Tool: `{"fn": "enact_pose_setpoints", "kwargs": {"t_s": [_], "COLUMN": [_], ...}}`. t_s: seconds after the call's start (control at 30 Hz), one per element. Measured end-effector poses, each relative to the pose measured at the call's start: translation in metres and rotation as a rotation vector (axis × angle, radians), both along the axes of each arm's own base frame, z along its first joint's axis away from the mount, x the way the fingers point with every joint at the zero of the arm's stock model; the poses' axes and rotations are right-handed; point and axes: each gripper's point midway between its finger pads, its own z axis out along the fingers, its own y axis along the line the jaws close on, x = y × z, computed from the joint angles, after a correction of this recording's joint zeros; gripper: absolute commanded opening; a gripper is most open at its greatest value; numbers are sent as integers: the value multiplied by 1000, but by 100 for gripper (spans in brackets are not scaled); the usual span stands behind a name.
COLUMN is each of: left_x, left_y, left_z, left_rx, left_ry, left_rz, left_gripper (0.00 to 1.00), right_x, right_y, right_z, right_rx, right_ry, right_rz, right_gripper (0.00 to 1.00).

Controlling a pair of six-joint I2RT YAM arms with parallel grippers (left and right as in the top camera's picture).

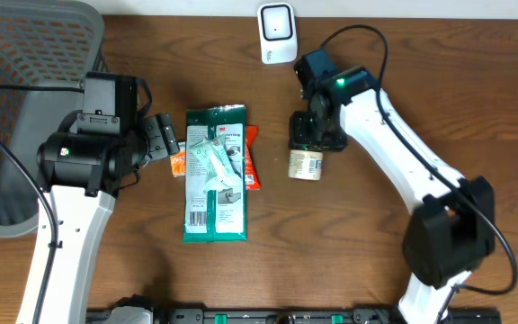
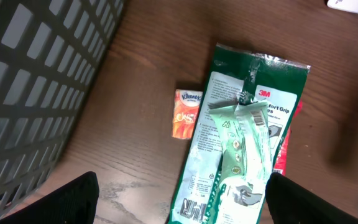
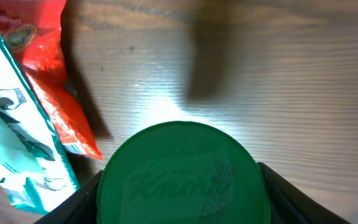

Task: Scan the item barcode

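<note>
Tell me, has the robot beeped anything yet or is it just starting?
Just starting. Nothing looks scanned yet: the jar is held above the table, apart from the white scanner. In hand: the right pincer looks closed around the jar's green lid. Left to do: show its barcode to the scanner. The left pincer hangs open above the green packet.
</note>
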Motion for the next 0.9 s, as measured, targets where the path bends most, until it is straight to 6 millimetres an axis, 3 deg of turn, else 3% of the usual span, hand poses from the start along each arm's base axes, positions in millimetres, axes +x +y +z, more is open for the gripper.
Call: {"fn": "enact_pose_setpoints", "kwargs": {"t_s": [0.1,0.3,0.37,0.43,0.57,0.63,0.73,0.9], "left_x": [0,0,0,0,0,0,0,0], "left_y": [0,0,0,0,0,0,0,0], "left_z": [0,0,0,0,0,0,0,0], "left_rx": [0,0,0,0,0,0,0,0], "left_ry": [0,0,-1,0,1,0,0,0], "left_rz": [0,0,0,0,0,0,0,0], "left_gripper": [85,85,85,85,85,85,85,85], "right_x": [-1,-19,-24,-28,-26,-25,-23,-16], "right_y": [-6,1,3,5,15,22,26,16], "right_z": [29,103,113,112,85,61,45,19], "right_rx": [-44,-104,-129,-164,-241,-294,-324,-338], "right_ry": [-102,-365,-424,-462,-549,-628,-715,-846], "right_rz": [11,69,68,65,61,50,27,-64], "right_gripper": [47,43,43,43,44,45,46,44]}}
